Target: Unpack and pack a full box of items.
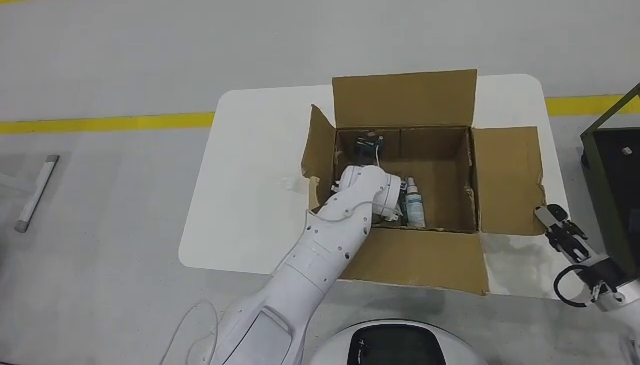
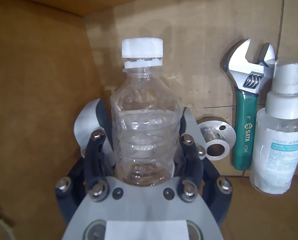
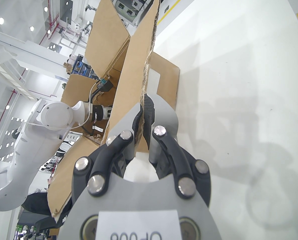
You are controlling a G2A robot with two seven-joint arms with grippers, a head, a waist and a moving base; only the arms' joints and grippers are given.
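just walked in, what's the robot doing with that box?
The left gripper is down inside the open cardboard box, open around a clear plastic bottle with a white cap. Beside it on the box floor lie a green-handled wrench, a spray bottle and a metal flange. The right gripper is clamped on the edge of a box flap. Whether the bottle is going in or coming out can't be told.

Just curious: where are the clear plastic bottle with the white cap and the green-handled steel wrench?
Clear plastic bottle point(image 2: 145, 116): left wrist view, on its ribbed body.
Green-handled steel wrench point(image 2: 244, 131): left wrist view, on its handle.
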